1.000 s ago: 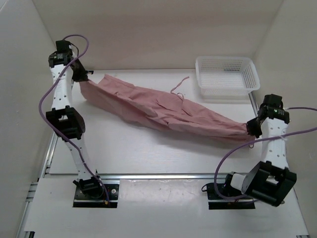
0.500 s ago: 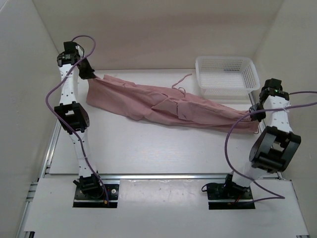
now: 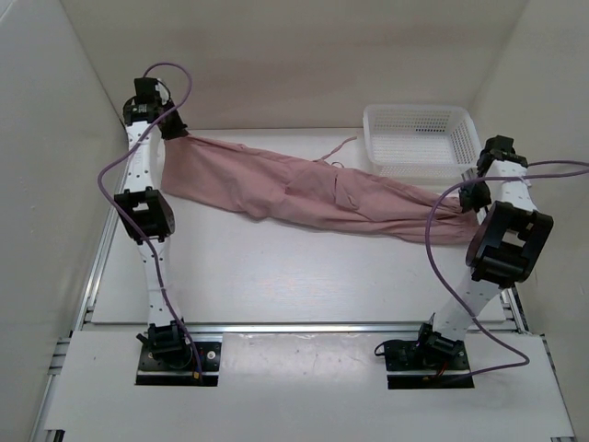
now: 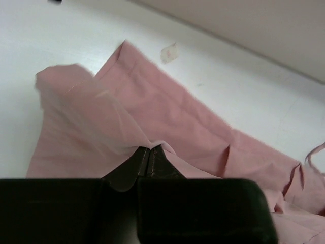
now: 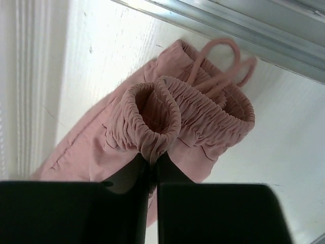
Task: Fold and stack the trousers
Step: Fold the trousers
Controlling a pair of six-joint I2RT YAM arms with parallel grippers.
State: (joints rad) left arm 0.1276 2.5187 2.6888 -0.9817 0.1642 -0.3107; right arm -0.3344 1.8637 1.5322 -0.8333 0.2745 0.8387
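Note:
The dusty-pink trousers (image 3: 304,189) are stretched across the table from back left to right. My left gripper (image 3: 177,134) is shut on the leg-hem end at the back left; in the left wrist view its jaws (image 4: 149,155) pinch a fold of thin fabric (image 4: 167,117). My right gripper (image 3: 469,200) is shut on the gathered waistband at the right; in the right wrist view the jaws (image 5: 152,162) clamp the elastic band (image 5: 203,112), with a drawstring loop (image 5: 223,56) beyond. A cord (image 3: 336,147) trails from the middle towards the back.
A white mesh basket (image 3: 421,138) stands at the back right, just behind the right gripper. White walls close in at the left, back and right. An aluminium rail (image 3: 304,327) runs along the near table edge by the arm bases.
Both grippers have carried their ends of the trousers away from the arm bases towards the back. The fabric is pulled straighter and lies flatter across the table.

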